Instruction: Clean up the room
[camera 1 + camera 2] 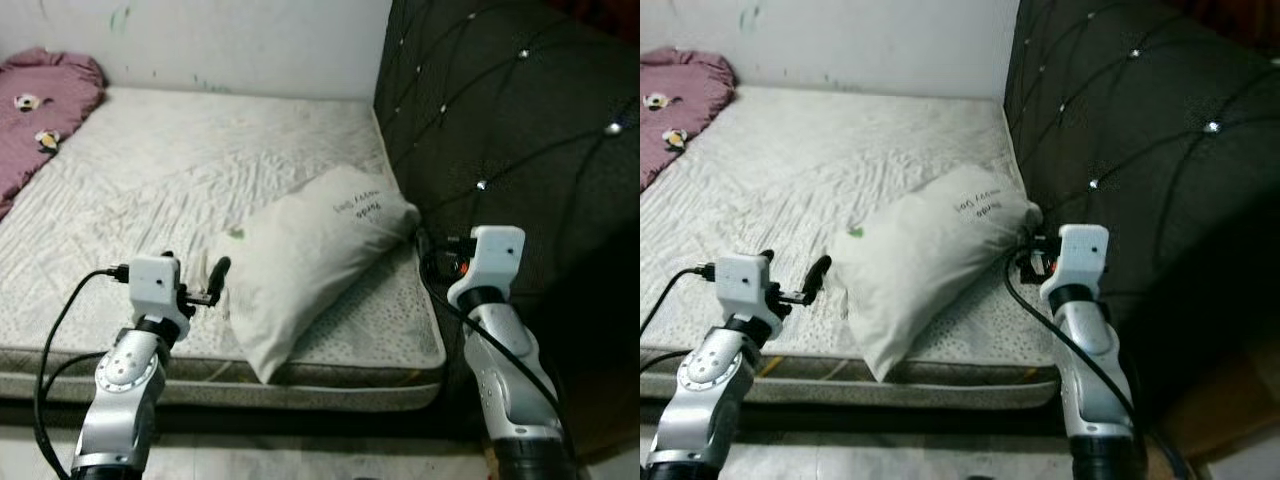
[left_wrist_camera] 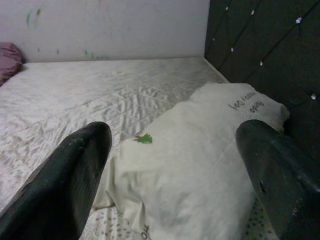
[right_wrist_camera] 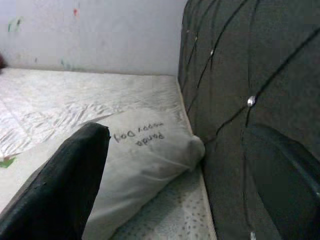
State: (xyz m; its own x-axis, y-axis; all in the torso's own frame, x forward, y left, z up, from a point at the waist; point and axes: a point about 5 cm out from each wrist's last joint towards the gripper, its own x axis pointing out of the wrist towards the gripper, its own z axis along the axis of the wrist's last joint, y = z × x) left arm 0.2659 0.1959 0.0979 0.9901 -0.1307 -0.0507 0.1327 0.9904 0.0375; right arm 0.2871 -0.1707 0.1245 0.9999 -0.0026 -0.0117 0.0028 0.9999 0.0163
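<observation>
Left wrist view: left gripper (image 2: 172, 170) has its jaws spread wide, holding nothing, two black fingers (image 2: 65, 185) framing the white pillow (image 2: 200, 170) just ahead. Small green mark (image 2: 144, 138) sits on the pillow's near face; handwritten black lettering (image 2: 246, 104) near its far end. From the head views, left gripper (image 1: 212, 280) hovers just beside the pillow's left edge, over the front part of the mattress (image 1: 160, 190); whether a fingertip touches the cloth, can't tell.

Right wrist view: right gripper (image 3: 175, 175) also has its jaws wide apart, empty. One finger (image 3: 65, 185) sits over the pillow (image 3: 145, 160), the other in front of the dark headboard (image 3: 240, 75). Pillow's far corner touches the headboard. In the head views the right arm's white wrist block (image 1: 496, 255) is raised at the bed's right front corner, next to the headboard; fingers are hidden behind the wrist there.

Pillow (image 1: 310, 260) lies diagonally on the bare quilted mattress, at its right front part, one corner reaching the front edge, the opposite end against the tufted black headboard (image 1: 510, 120) with shiny studs. Pink blanket (image 1: 40, 100) with small printed figures is bunched at the far left of the bed, well apart from the pillow. White wall (image 1: 220, 40) behind the bed carries faint green and red marks. Black cables (image 1: 60, 330) loop off both arms.
</observation>
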